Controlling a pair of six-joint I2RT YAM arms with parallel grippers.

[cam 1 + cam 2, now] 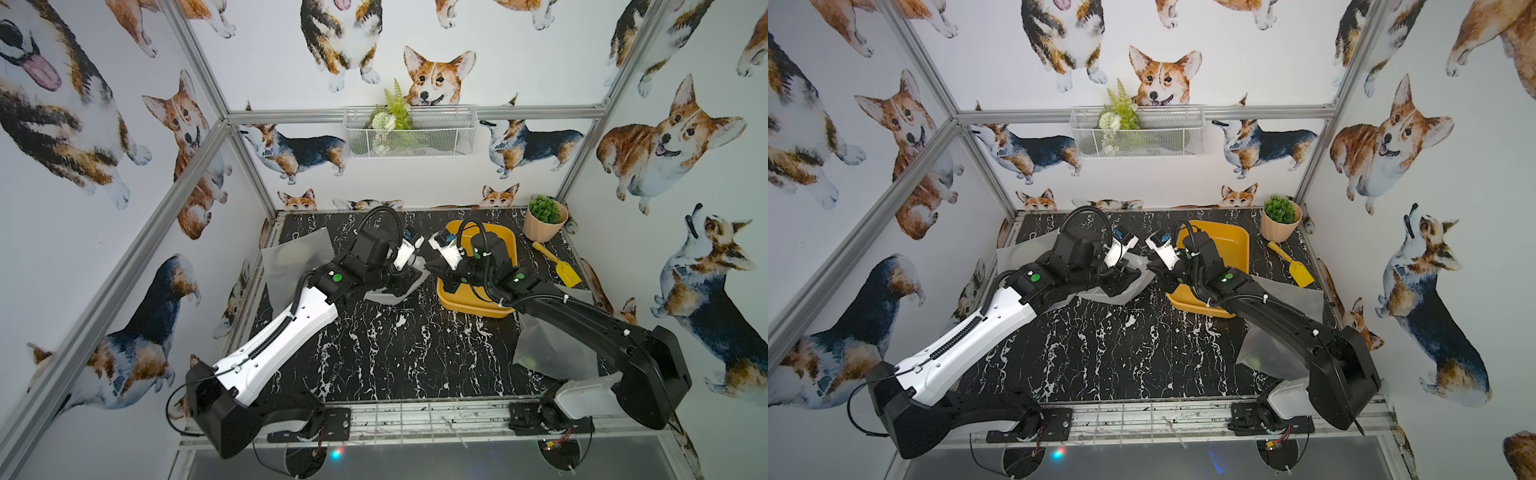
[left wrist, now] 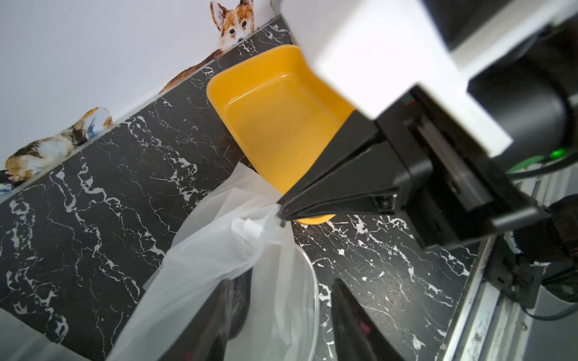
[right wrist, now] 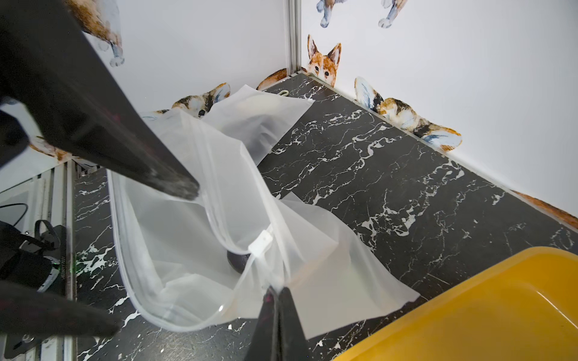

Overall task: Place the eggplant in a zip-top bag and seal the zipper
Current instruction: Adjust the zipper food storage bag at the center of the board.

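The black marble table point(image 1: 374, 353) took up most of the cell, and both arms reached in toward the middle of it: the white-shelled left arm point(image 1: 286, 336) and the all-black right arm point(image 1: 582, 320). A yellow tray point(image 1: 469, 309) sat under the right arm's wrist, with nothing in the part the wrist views showed.

The frosted zip-top bag point(image 3: 187, 250) lay between the two grippers, just beside the tray, with its mouth gaping. Two other frosted bags were around too, one in the far left corner point(image 1: 291, 257) and one at the right edge point(image 1: 552, 345).

The left gripper point(image 3: 150, 259) was at the bag's mouth with its fingers half open and nothing between them that I could make out. The right gripper point(image 2: 281, 214) had its tips pressed together, pinching the bag's corner right by the zipper end and lifting it off the table.

The eggplant point(image 3: 237, 262) was inside the bag, a dark lump down low, mostly hidden by the plastic. The little white slider point(image 3: 261, 243) sat on the track just above it, zipper unsealed.

A potted plant point(image 1: 544, 224) and a yellow scoop point(image 1: 561, 266) were off in the far right corner.
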